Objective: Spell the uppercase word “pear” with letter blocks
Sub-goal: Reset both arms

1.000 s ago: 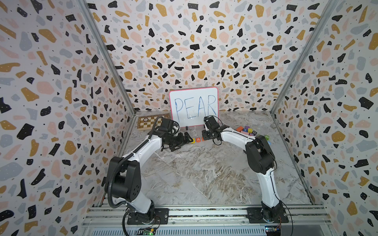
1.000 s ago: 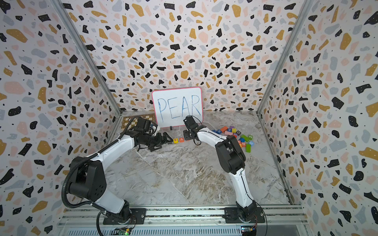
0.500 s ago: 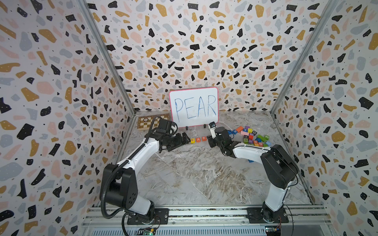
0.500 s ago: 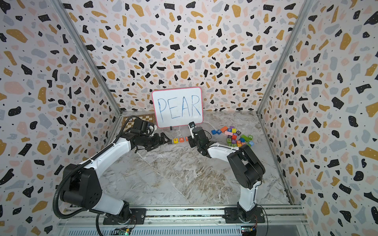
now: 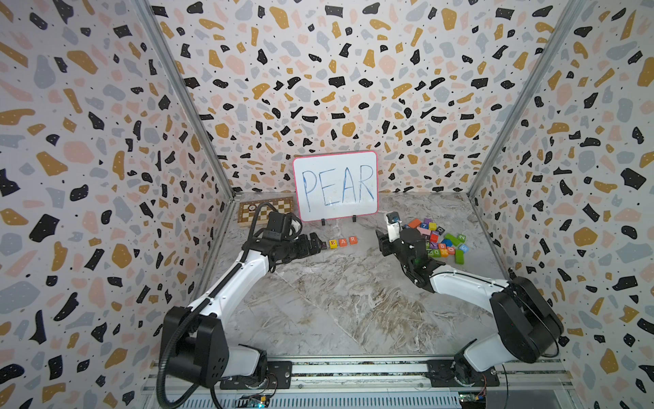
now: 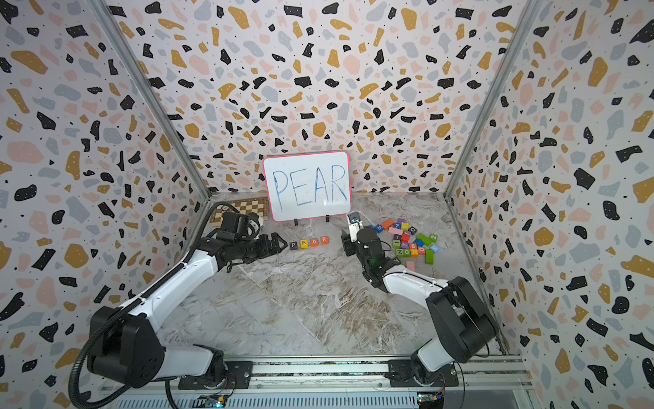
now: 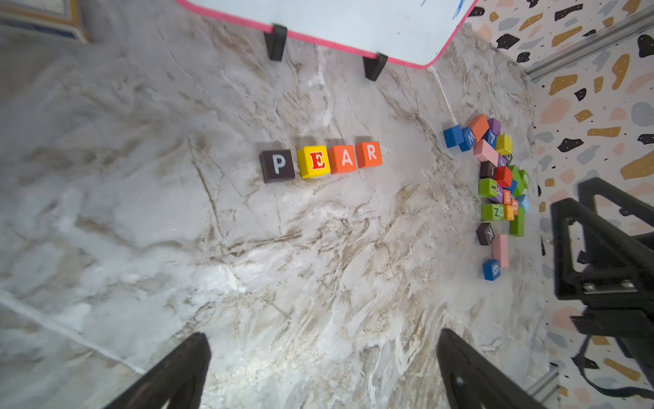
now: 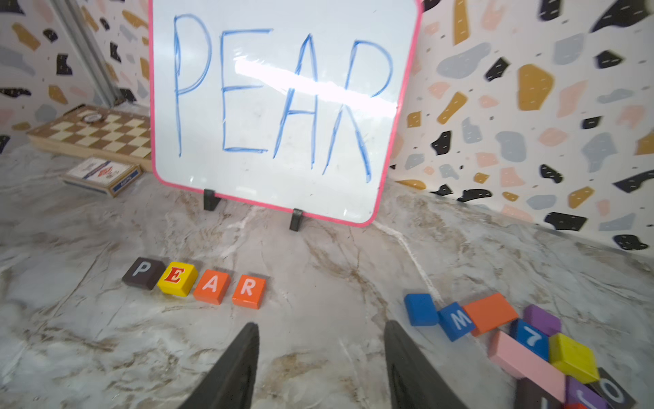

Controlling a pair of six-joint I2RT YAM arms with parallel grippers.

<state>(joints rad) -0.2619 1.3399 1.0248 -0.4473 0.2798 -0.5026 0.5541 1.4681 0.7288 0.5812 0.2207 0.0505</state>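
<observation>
- Progress: you have all four letter blocks [image 8: 194, 281] down on the desk [image 7: 318, 265] in one row, in front of the whiteboard [image 8: 276, 106].
- Order, read from the right wrist view: black P block [image 8: 143, 272], yellow E block [image 8: 177, 278], orange A block [image 8: 211, 287], orange-red R block [image 8: 248, 291]. The letters face up and match the handwritten word.
- Spacing: the row is close-set and a little slanted. You cannot tell from these views whether every pair touches.
- Judgement: the spelling looks done. All that seems left is pulling both arms clear, with perhaps a nudge to tighten the row.
- Left end effector [image 7: 323, 371]: fingers spread wide, nothing between them. In a top view it sits near the P end of the row, not touching it [image 6: 283, 244].
- Right end effector [image 8: 320, 368]: fingers apart and empty. It sits off the R end, between the row and the spare blocks [image 7: 499, 177], clear of both.
- Neither end effector is touching a letter block, and all four rest free on the desk.
- Caution: the left fingertips are close to the P block, so keep any retreat clear of the row.
</observation>
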